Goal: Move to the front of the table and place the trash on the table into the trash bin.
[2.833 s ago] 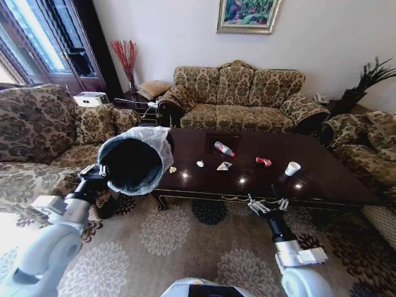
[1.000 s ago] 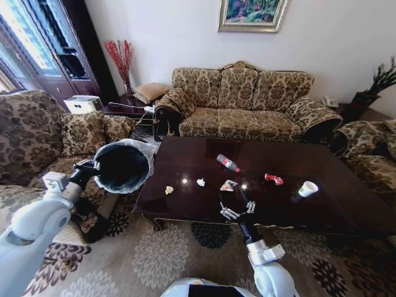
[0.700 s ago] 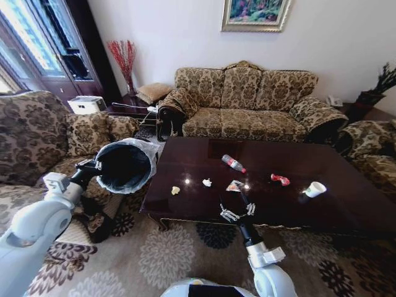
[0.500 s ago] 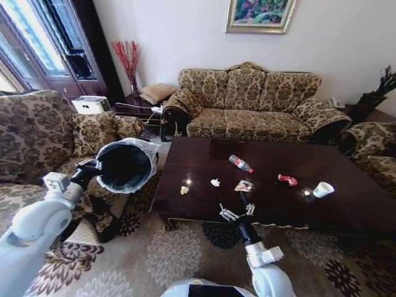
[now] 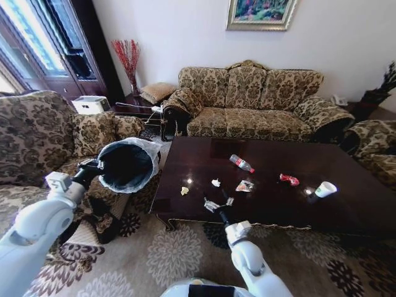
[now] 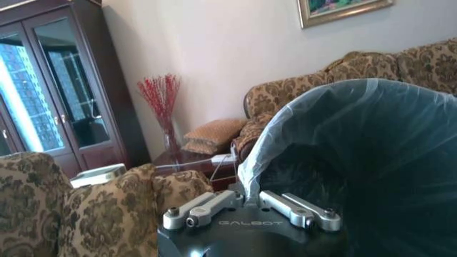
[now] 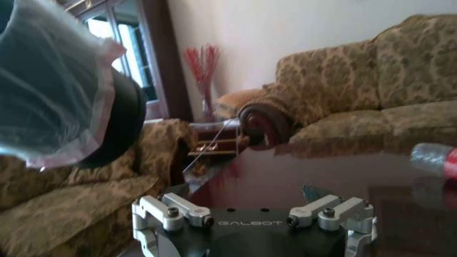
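The left gripper [image 5: 93, 167] pinches the bin [image 5: 127, 164] by its rim, tipped mouth-first beside the table [image 5: 346, 204] to catch trash [image 5: 244, 185]; the right gripper [image 5: 218, 205], spread, hovers over the table's near edge.

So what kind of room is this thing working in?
Most likely a home living room: patterned sofas surround a dark wooden coffee table, with a framed painting on the wall and a floral carpet underfoot.

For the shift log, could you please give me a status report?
Left hand holds trash bin beside table. Right hand open over near edge. Bottle, cup on top.
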